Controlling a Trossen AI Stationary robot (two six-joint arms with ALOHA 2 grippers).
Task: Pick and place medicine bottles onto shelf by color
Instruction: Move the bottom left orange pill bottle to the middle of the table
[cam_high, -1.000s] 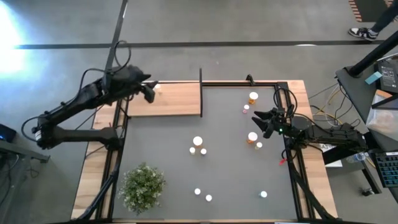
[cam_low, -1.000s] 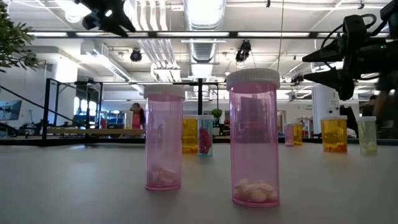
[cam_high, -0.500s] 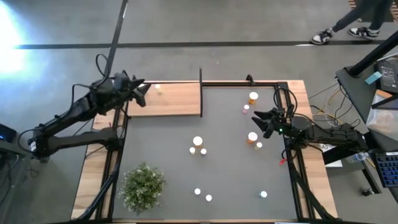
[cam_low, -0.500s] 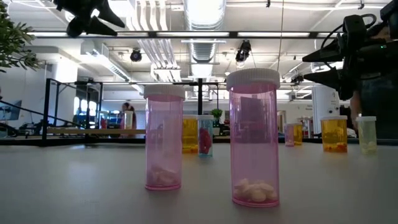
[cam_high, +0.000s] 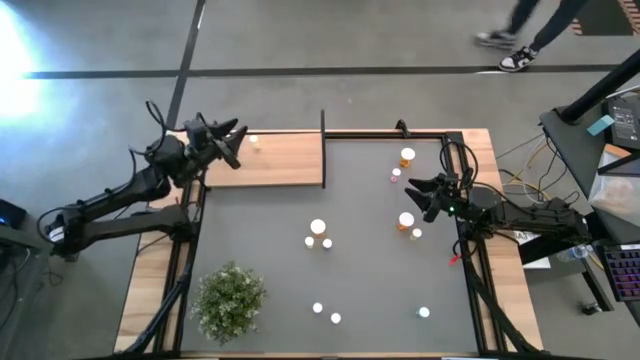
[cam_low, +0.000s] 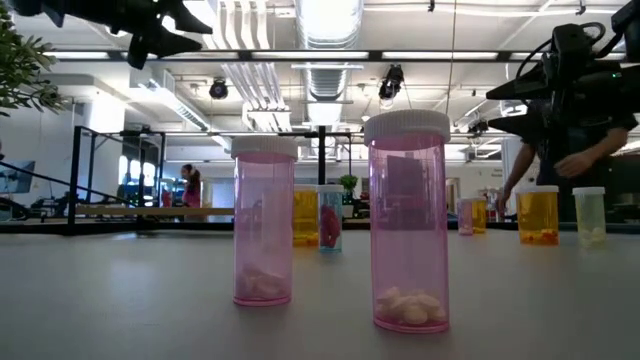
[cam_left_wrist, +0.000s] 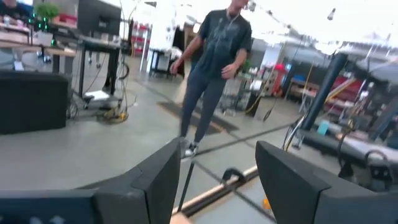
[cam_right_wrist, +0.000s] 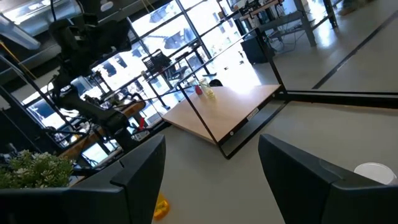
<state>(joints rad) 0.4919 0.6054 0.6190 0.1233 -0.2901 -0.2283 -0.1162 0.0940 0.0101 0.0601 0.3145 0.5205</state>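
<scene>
High view is showing the dark grey worktop (cam_high: 360, 250) filling the middle, with the shelf (cam_high: 280, 160) lying flat at its far left corner, a black rod standing at the shelf's right edge. The left arm is reaching in from the left, stretched long and high, its elbow hanging off the worktop's left side. The left gripper (cam_high: 228, 143) is hovering at the shelf's far left edge, fingers apart and holding nothing, as the left wrist view confirms with open air between them. One small bottle (cam_high: 254, 142) is standing on the shelf just right of that gripper, apart from it.

The right arm is coming in from the right edge, folded close to the frame. The right gripper (cam_high: 422, 192) is hanging over the right side of the worktop, fingers apart and empty, pointing left. An orange bottle (cam_high: 406, 220) is standing just near of it, with a tiny bottle beside; another orange bottle (cam_high: 407, 157) and a small pink one are standing farther off, toward the far edge.

Open worktop is lying between shelf and right gripper. Three bottles are sitting mid-worktop (cam_high: 318, 230), three more along the near edge, right of a green plant (cam_high: 230, 298) at the near left corner.
</scene>
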